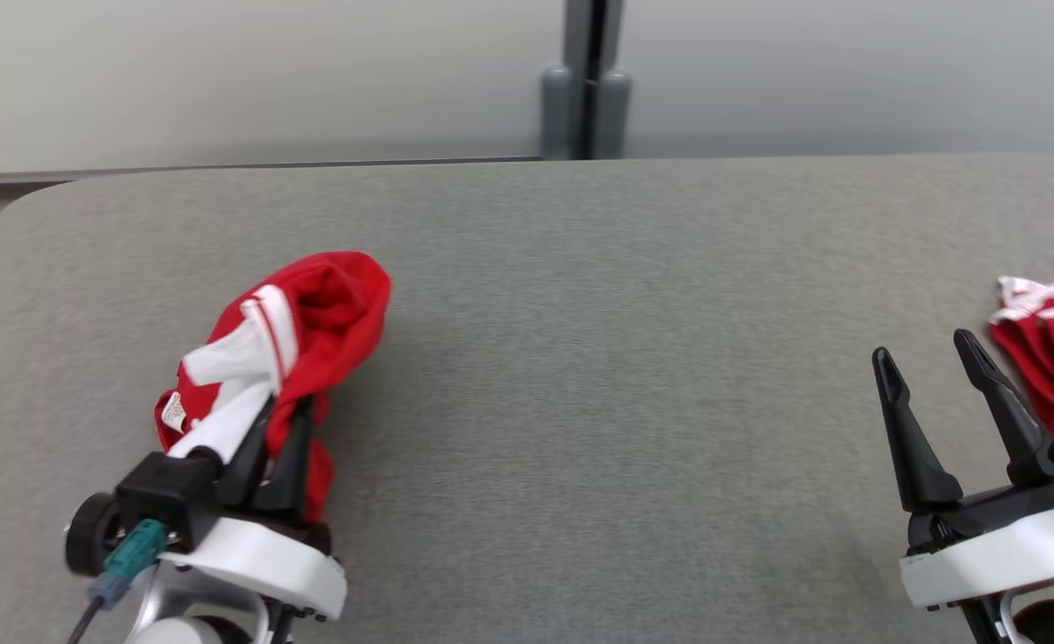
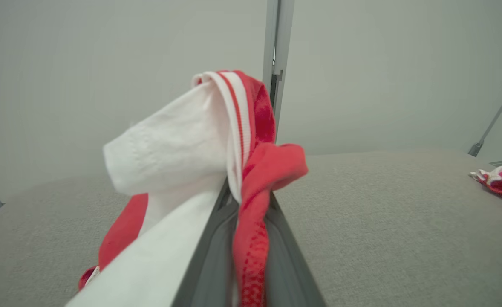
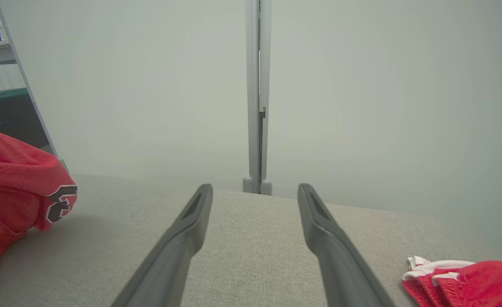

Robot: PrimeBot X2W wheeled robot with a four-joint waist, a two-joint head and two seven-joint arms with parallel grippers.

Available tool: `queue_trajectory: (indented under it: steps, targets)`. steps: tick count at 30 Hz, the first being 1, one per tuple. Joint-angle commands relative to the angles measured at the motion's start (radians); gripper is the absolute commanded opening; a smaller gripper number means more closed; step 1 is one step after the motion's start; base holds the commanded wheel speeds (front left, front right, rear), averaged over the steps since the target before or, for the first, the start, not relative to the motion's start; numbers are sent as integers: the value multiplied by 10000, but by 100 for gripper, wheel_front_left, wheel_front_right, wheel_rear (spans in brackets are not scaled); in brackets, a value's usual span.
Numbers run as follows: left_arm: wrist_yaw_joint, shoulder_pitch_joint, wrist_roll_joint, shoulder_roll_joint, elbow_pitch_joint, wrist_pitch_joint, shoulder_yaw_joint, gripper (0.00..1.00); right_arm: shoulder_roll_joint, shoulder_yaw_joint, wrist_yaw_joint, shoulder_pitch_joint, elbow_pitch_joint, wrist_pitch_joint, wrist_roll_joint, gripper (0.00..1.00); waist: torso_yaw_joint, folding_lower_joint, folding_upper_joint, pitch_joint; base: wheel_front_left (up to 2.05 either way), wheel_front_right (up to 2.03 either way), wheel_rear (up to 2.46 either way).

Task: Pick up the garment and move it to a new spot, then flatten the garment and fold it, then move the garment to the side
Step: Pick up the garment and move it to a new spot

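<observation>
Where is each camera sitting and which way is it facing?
Head view: on the head, looking forward and down at the grey table; left gripper shut on the red and white garment, right gripper open.
Left wrist view: on the left wrist, looking along its fingers, cloth draped over them, across the table.
Right wrist view: on the right wrist, looking between its spread fingers at the grey post.
Shared: all three show that post and a second red garment.
</observation>
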Motion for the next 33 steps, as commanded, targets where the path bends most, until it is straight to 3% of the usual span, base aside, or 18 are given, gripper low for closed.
queue_trajectory:
  steps: [1,10,18,19,20,21,28,33]
  targets:
    - [-108,-262,65,-32,-63,6,-91,0,7,-22,-4,-129,12,-55,70,100,-731,0,0,241,0,0,0]
    - [-1255,-2199,405,-422,1352,408,-1521,0,330,6,-4,-509,247,-544,231,100,-3077,0,0,1455,0,0,0]
    - [-1926,-3558,602,-957,3144,498,-2556,2,697,-15,-4,-697,819,-1159,349,100,-3812,0,0,2088,0,0,0]
    - [-1957,-3581,557,-1019,3294,455,-2657,32,714,-8,-4,-727,869,-1216,357,100,-3826,0,0,2099,0,0,0]
    - [-1984,-3614,591,-1030,3434,386,-2711,76,705,34,-4,-772,905,-1305,336,100,-3821,0,0,2100,0,0,0]
    - [-2019,-3614,594,-1065,3561,318,-2784,100,709,59,-4,-769,978,-1347,342,100,-3786,0,0,2061,0,0,0]
    - [-1944,-3445,269,-1433,3564,-866,-2688,100,520,38,-4,-770,1168,-1351,204,100,-3020,0,0,1632,0,0,0]
    - [-1496,-3302,82,-1378,3092,-1703,-2067,100,401,-75,-4,-598,1147,-1176,118,100,-2180,0,0,1121,0,0,0]
